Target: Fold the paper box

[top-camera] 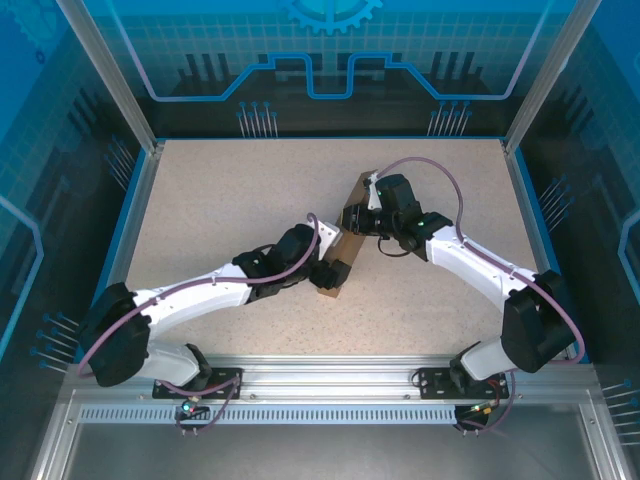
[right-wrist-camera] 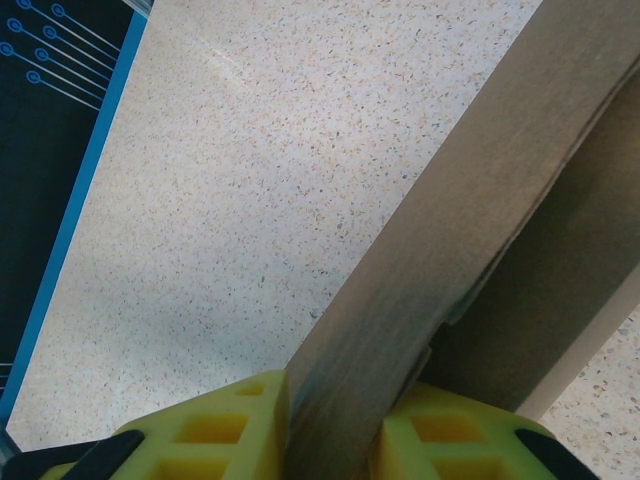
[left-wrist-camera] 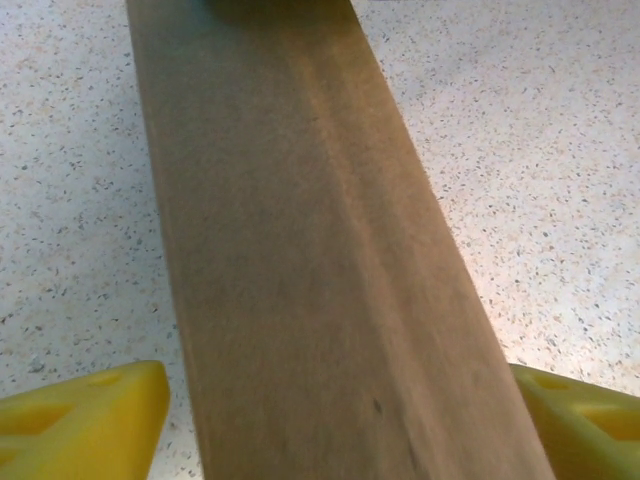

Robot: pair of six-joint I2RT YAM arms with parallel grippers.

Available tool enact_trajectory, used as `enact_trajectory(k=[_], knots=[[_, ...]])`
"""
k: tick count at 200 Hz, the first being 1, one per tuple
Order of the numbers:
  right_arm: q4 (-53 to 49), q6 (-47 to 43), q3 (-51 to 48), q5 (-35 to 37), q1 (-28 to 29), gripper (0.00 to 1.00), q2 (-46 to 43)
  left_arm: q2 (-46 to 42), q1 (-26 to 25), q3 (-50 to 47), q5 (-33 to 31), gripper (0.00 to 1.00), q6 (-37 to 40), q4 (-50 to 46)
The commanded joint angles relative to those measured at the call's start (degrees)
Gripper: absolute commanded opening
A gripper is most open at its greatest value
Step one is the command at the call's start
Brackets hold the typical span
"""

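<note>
1. The right gripper (right-wrist-camera: 335, 398) sits closest to its wrist camera. Its yellow fingers (right-wrist-camera: 225, 425) are pinched nearly together on one upright cardboard panel of the paper box (top-camera: 338, 265).
2. The left gripper (left-wrist-camera: 330, 410) stands wide and straddles a long brown face of the box. Bare table (top-camera: 230, 200) shows between its left pad and the cardboard, so it has hold of nothing.
3. The box lies at mid-table between the two wrists, long and narrow, running diagonally from near-left to far-right. It looks partly folded.
4. Handling, as a judgement:
   - The cardboard looks light and thin, stiff across a panel and weak along its creases.
   - The matte surface should give the pads decent friction.
   - A hard squeeze could dent or crease a wall, and a light box is likely to slide on the smooth table if pushed without a second hold.
5. The best hold is probably a free panel edge, pinched flat near a fold line as the right gripper has it, with the other arm bracing the long side.
6. I can read no brand, label or printing on the cardboard. The blue backdrop carries only line graphics.
</note>
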Motion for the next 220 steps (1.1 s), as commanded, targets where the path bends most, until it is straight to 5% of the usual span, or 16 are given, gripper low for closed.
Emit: enact_trajectory(k=[1,75,112,144,220], knots=[[-6.0,0.2,-2.0,2.3,0.2,0.28,1.5,1.8,-0.4,1.5,-1.5,0.78,3.4,2.0],[-6.2,-1.5,0.0,0.6,-2.2,0.32,-0.9,-0.3,3.5,-1.5,4.2,0.46,8.4,4.1],[-7.8,-7.2,2.6,-1.7,-5.7,0.45,-5.4,-2.8,8.0,-2.2,11.2,0.43,16.0,2.0],[-12.7,-20.3,8.5,-6.7,-9.8,0.57,-6.9,-4.5,14.5,-0.1,18.1,0.42,23.4,-3.7],[-16.2,-54.3,16.9,-12.0,-17.5,0.62,-2.3,-6.0,30.1,1.7,40.2,0.38,39.8,-8.2]])
